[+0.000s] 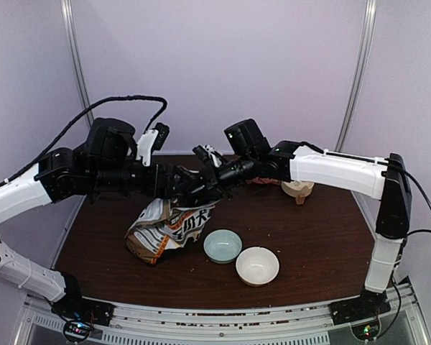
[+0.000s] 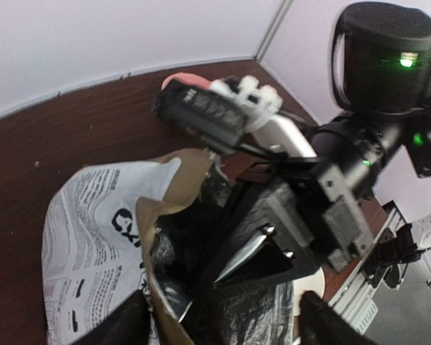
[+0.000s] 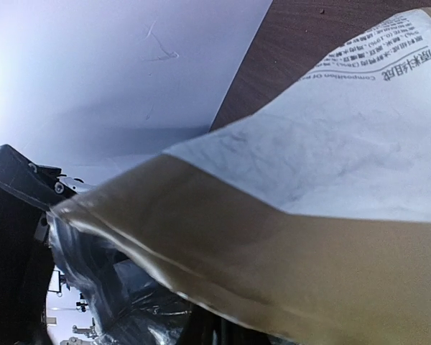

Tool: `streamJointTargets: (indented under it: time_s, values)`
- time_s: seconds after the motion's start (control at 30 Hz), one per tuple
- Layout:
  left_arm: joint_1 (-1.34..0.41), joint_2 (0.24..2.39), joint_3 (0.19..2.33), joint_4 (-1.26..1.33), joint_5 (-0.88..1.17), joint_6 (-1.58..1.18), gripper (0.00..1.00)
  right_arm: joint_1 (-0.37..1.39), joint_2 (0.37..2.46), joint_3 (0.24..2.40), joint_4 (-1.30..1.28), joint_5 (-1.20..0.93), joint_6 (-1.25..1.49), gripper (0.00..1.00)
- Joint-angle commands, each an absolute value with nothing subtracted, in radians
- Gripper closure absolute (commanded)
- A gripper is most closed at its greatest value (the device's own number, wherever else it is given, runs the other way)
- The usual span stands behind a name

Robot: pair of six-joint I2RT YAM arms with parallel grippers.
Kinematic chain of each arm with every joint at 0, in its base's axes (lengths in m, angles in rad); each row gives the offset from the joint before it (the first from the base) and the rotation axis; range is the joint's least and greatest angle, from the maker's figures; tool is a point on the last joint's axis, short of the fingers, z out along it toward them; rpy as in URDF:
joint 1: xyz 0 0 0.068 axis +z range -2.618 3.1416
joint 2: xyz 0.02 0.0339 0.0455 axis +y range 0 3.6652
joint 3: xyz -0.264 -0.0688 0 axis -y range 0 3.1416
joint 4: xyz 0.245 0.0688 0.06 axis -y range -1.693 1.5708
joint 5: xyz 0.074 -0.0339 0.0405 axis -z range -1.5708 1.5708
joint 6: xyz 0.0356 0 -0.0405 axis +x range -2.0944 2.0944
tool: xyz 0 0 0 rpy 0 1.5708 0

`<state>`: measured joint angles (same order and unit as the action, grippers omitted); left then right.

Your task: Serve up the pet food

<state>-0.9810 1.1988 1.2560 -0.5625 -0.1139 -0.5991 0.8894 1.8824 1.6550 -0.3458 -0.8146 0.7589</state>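
Where the pet food lay could not be told from any view. The open mouth of the paper bag point(image 1: 167, 231) revealed only a dark, crumpled liner point(image 2: 201, 237). The bag, brown with white printed panels, stood tilted on the dark wooden table point(image 1: 309, 237) left of the middle, with its mouth raised toward the far side where both arms met.

The right gripper point(image 2: 262, 251) reached into that mouth from the right. Its jaws were nearly closed, and it seemed to pinch the bag's rim; in the right wrist view that rim ran close across the whole picture. The left gripper point(image 2: 223, 325) stood wide open. One of its fingers point(image 2: 122, 322) was at each side of the bag's mouth, and whether they touched the paper could not be told.

Just right of the bag sat a pale blue-green bowl point(image 1: 222, 246). A cream bowl point(image 1: 257, 265) sat beside it, nearer and further right. A pale tan object point(image 1: 298, 189) sat at the far right of the table, under the right arm.
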Motion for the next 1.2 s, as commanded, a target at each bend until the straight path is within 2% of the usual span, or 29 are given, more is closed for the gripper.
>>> streamJointTargets:
  time_s: [0.0,0.03,0.2,0.27,0.47,0.57,0.77,1.0,1.17]
  values:
    - [-0.994,1.261,1.302,-0.675,-0.205,-0.566,0.49,0.884,1.795,1.603,-0.227,-0.847,0.817,1.0]
    - [-0.997,1.263,1.301,-0.681,-0.217,-0.57,0.6,0.88,1.784,1.586,-0.219,-0.843,0.825,1.0]
    - [-1.0,1.253,1.287,-0.682,-0.251,-0.587,0.93,0.855,1.714,1.465,-0.118,-0.834,0.903,1.0]
    - [-1.001,1.243,1.282,-0.683,-0.265,-0.591,1.0,0.843,1.682,1.419,-0.083,-0.826,0.929,1.0]
    - [-1.003,1.212,1.269,-0.68,-0.302,-0.598,1.0,0.797,1.584,1.248,0.091,-0.803,1.067,1.0]
    - [-1.003,1.203,1.267,-0.679,-0.307,-0.598,1.0,0.78,1.559,1.218,0.093,-0.781,1.089,1.0]
    - [-1.005,1.194,1.261,-0.669,-0.325,-0.596,1.0,0.772,1.536,1.22,0.071,-0.754,1.092,1.0]
    - [-0.999,1.138,1.264,-0.686,-0.465,-0.605,1.0,0.773,1.472,1.292,-0.028,-0.688,0.972,1.0]
    - [-0.927,1.119,1.266,-0.771,-0.498,-0.643,1.0,0.773,1.421,1.349,-0.059,-0.682,0.936,1.0]
